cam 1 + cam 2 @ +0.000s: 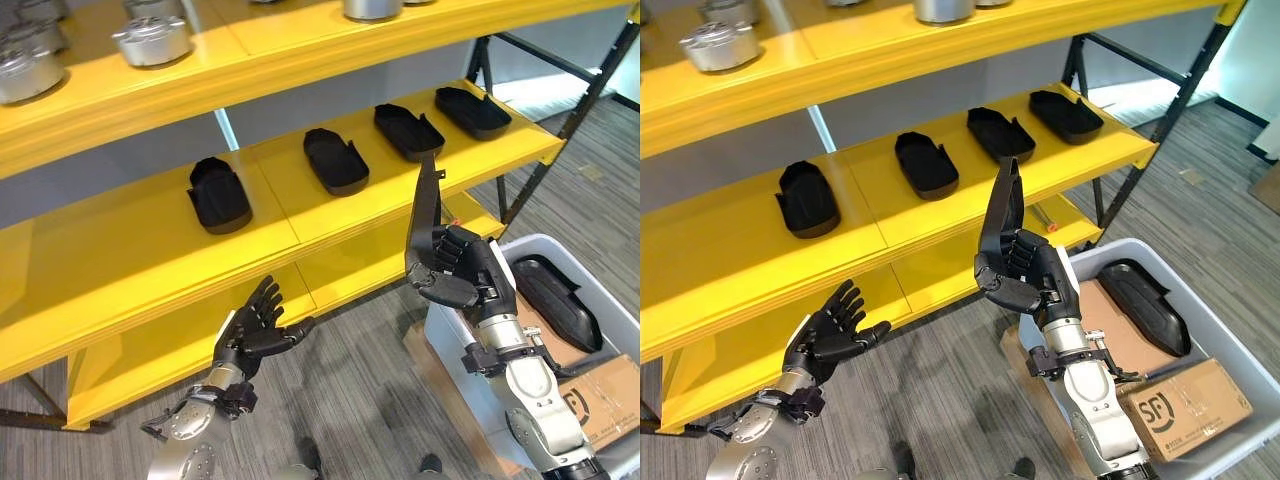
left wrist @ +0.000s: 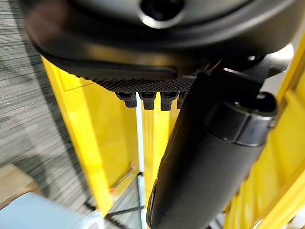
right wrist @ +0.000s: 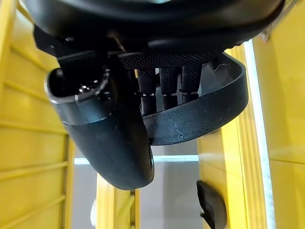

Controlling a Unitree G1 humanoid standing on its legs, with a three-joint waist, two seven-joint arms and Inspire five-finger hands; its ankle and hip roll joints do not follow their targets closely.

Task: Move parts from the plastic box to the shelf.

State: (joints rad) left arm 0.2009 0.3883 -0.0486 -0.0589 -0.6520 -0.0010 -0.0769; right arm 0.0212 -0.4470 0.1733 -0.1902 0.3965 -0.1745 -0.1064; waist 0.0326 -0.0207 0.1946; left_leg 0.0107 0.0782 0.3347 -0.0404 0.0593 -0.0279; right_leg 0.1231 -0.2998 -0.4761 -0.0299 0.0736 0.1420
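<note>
Shelf (image 1: 300,235) beyond fingers carries four black parts (image 1: 335,160); several metal pots (image 1: 150,40) above. Right hand (image 1: 1025,270) grips fifth part (image 1: 1002,205) upright; sixth in box (image 1: 1230,350). Left hand (image 1: 255,325) open, empty.

Your two head views look down from above at the yellow shelf (image 1: 300,215) and plastic box (image 1: 1225,330), sharing that whole scene. Each wrist view looks along its own hand, very close, toward the shelf's yellow edges.
</note>
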